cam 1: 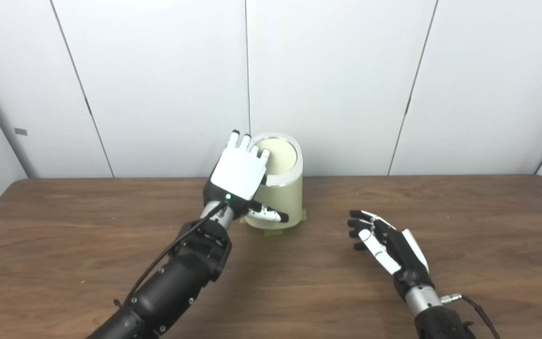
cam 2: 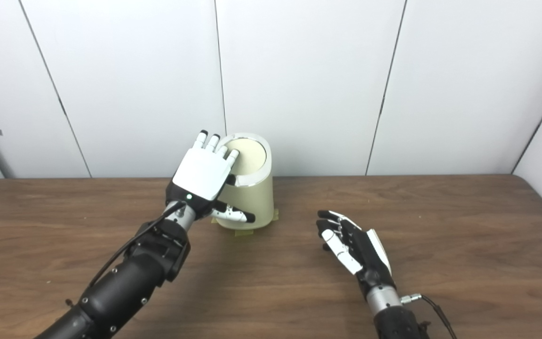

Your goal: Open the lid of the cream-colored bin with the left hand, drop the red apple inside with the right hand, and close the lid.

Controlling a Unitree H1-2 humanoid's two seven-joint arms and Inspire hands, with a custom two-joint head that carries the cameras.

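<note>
The cream-colored bin [cam 1: 284,200] stands upright at the back middle of the table, against the wall. Its lid [cam 1: 281,157], a cream disc inside a silver ring, lies flat and closed. My left hand [cam 1: 239,172] is over the bin's left rim with its fingers stretched out onto the lid's edge and its thumb [cam 1: 271,215] across the front of the bin's body; it holds nothing. My right hand [cam 1: 384,242] hovers low over the table to the right of the bin, open, palm turned left, empty. No red apple shows in either view.
The brown wooden table [cam 1: 64,235] runs across the whole view, with white wall panels [cam 1: 337,70] close behind it. Small strips of tape [cam 1: 271,233] stick out under the bin's base.
</note>
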